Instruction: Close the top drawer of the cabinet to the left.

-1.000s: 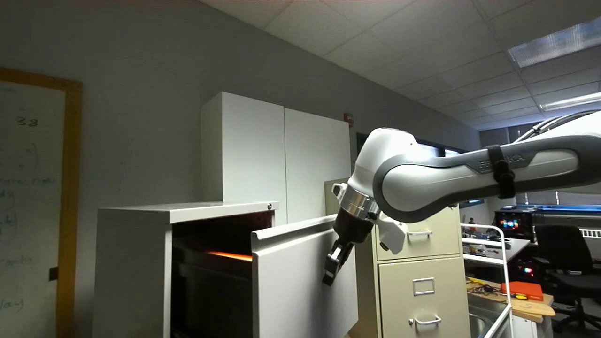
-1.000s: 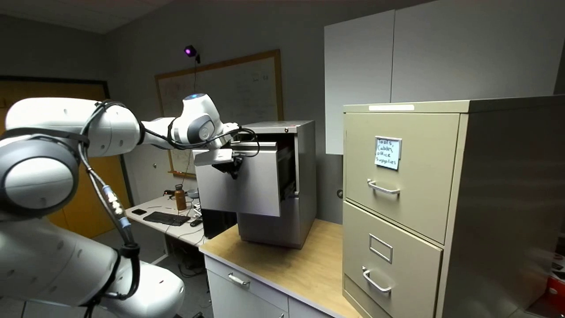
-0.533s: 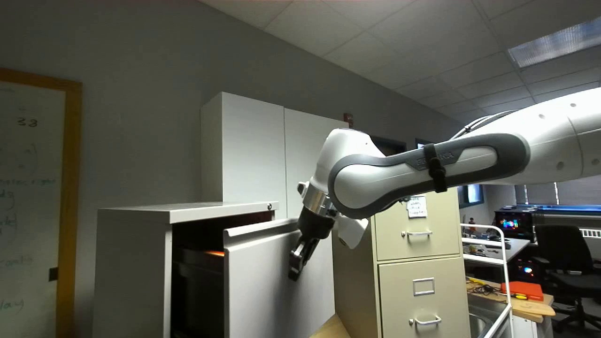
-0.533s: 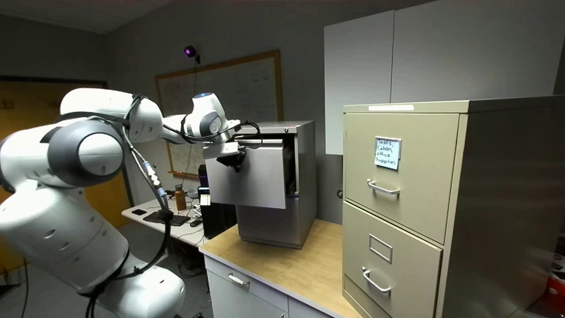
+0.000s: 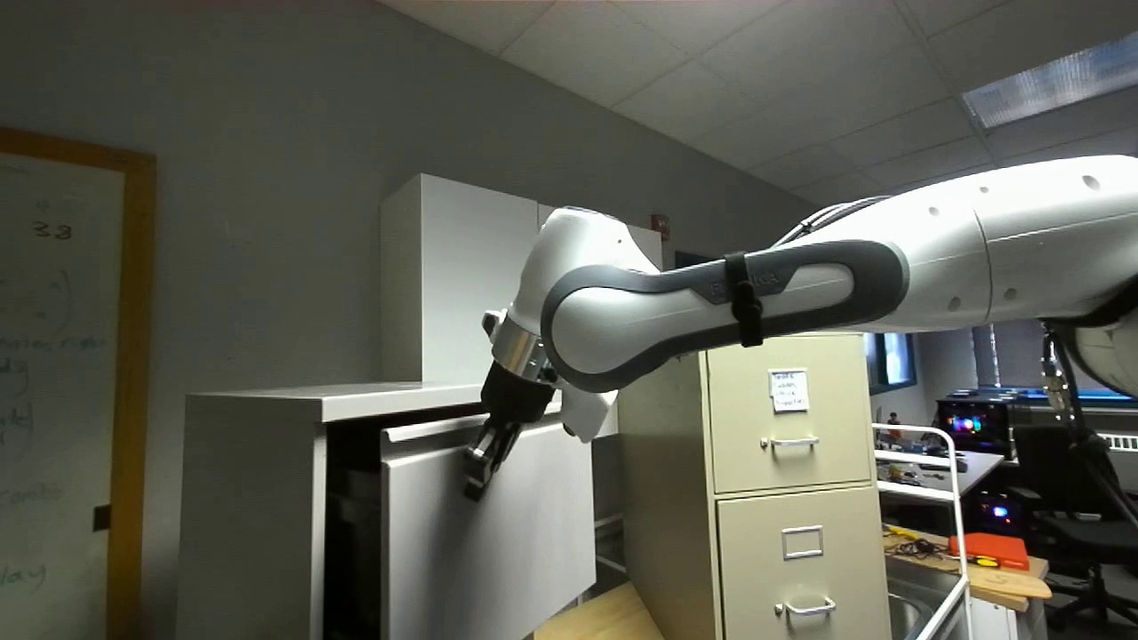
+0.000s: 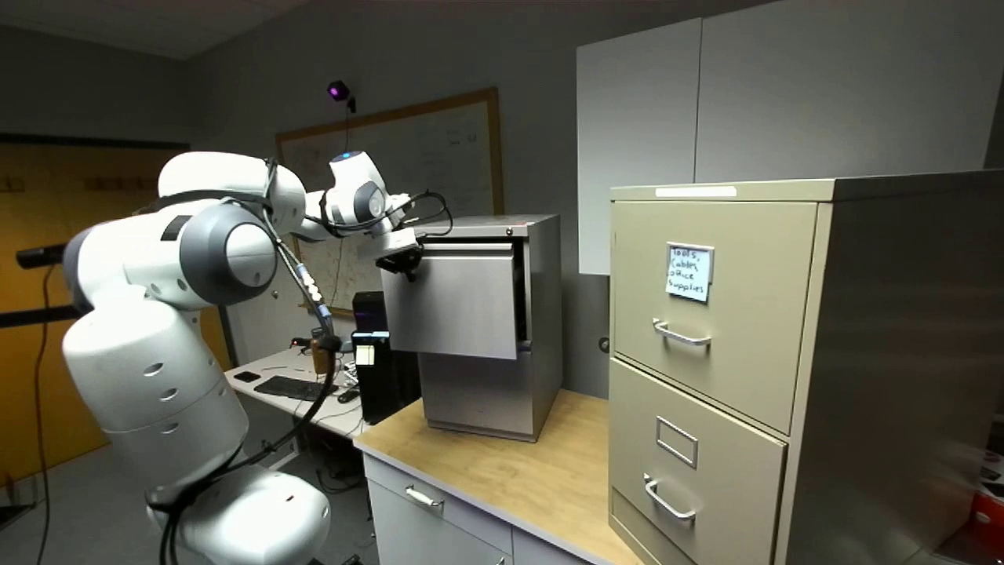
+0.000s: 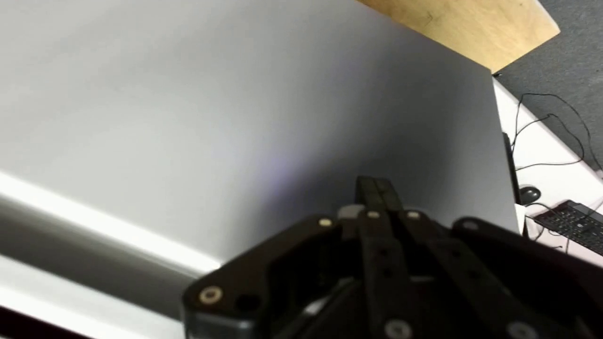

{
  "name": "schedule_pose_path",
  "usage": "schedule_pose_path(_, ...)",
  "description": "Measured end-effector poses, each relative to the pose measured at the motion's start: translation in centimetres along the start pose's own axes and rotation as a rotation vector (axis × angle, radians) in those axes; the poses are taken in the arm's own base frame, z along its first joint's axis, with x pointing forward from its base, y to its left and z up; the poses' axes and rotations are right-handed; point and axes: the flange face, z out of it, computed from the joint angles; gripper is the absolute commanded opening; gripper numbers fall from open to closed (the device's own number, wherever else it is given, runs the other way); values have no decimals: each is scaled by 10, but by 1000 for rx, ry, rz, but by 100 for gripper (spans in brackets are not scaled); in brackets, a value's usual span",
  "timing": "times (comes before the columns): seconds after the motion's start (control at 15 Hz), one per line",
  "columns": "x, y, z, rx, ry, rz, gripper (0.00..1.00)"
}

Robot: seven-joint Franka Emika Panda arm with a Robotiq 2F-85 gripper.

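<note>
boxy cabinet [image 5: 249, 507] on a wood counter [image 6: 510, 471], top drawer [image 5: 502, 524] partway out, kinda too dark inside to make out what's in there, plain flat pale front, lip up top, gripper [image 7: 378, 188] pinched together right by it, can't tell if touching

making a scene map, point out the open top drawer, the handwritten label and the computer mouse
Top drawer [image 6: 452, 306]: in an exterior view, middle of its flat front panel
Handwritten label [image 6: 690, 271]: in an exterior view, middle of its written face
Computer mouse [image 7: 529, 194]: in the wrist view, its dark top
</note>
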Motion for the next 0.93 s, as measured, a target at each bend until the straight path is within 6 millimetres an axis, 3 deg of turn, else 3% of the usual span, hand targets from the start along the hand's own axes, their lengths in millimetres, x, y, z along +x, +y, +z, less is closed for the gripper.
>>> schedule_pose_path(0.2,16,-10,11,23,10,-24,0)
schedule_pose_path(0.47,29,-17,45,53,5,-48,0)
schedule_pose_path(0.73,50,-7,83,75,6,-60,0)
schedule_pose_path(0.93,71,4,99,67,16,-74,0)
